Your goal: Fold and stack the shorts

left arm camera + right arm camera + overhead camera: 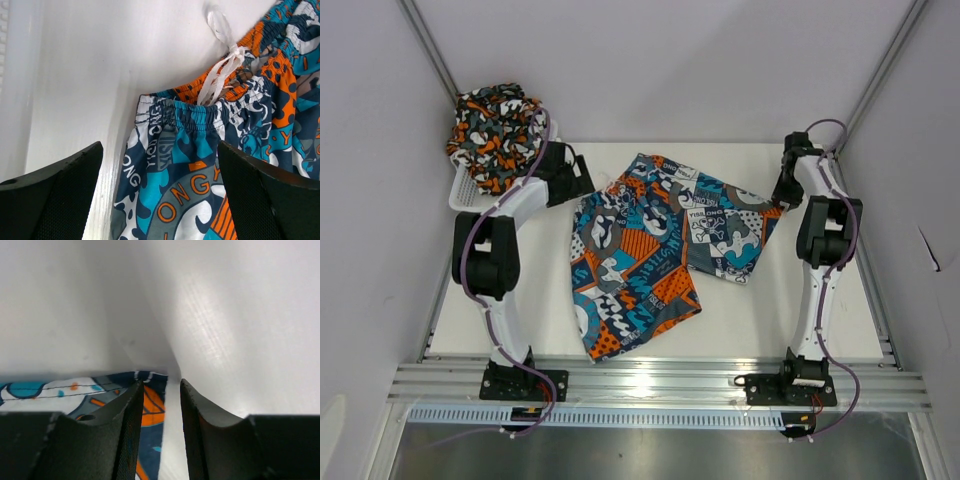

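Top external: patchwork shorts (660, 250) spread mid table (750, 320), camo shorts (498, 135) heaped on basket (460, 195) far-left | L claw (160, 146) wide apart over waistband (200, 117), holds nothing | R claw (161, 385) narrowly apart at leg hem (145, 375), cloth corner in gap | risk, I reckon: R misses the edge or nips one layer only, so fold skews; L snags drawstring (220, 75)

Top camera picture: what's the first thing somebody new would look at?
Probably the bright teal-blue, orange and white patchwork cloth shorts, spread out in the middle of the white table. Next comes the crumpled orange, black, white and grey camouflage cloth shorts, heaped in the white plastic mesh basket at the far left corner. The left arm and right arm flank the spread pair.
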### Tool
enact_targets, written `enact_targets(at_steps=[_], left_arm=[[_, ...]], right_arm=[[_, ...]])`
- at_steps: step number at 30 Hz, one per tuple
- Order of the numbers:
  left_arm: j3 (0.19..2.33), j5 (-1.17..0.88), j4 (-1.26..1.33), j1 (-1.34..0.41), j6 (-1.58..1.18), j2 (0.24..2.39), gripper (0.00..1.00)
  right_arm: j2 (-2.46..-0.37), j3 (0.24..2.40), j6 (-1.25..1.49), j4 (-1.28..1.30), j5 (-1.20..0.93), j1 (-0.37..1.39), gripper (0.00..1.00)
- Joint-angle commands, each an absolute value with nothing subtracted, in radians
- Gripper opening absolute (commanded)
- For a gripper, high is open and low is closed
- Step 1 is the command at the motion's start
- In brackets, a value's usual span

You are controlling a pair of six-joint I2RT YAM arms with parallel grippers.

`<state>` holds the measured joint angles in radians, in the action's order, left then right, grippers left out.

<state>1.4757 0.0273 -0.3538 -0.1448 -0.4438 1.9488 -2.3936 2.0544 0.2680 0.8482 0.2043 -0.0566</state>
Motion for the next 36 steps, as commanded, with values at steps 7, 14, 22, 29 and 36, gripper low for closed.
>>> enact_targets(at_steps=[7,14,22,29,36], left_arm=[[1.456,0.005,-0.318,-0.126,-0.445,1.876,0.97],[1.417,-0.006,-0.305,-0.123,-0.457,1.844,0.97],[1.302,0.020,-0.256,-0.120,-0.486,1.755,0.98],[1.190,0.034,-0.198,-0.118,-0.517,1.686,0.98],[1.152,0.023,-0.172,-0.118,-0.522,1.684,0.99]], right_arm=[[-2.206,1.993,0.278,0.833,0.235,-0.035,0.49],[-1.919,1.773,0.262,0.736,0.153,0.149,0.67],[-1.767,1.609,0.250,0.681,0.195,0.468,0.68],[-1.654,1.392,0.291,0.537,0.221,0.708,0.64],[-1.683,1.305,0.327,0.440,0.271,0.893,0.63]])
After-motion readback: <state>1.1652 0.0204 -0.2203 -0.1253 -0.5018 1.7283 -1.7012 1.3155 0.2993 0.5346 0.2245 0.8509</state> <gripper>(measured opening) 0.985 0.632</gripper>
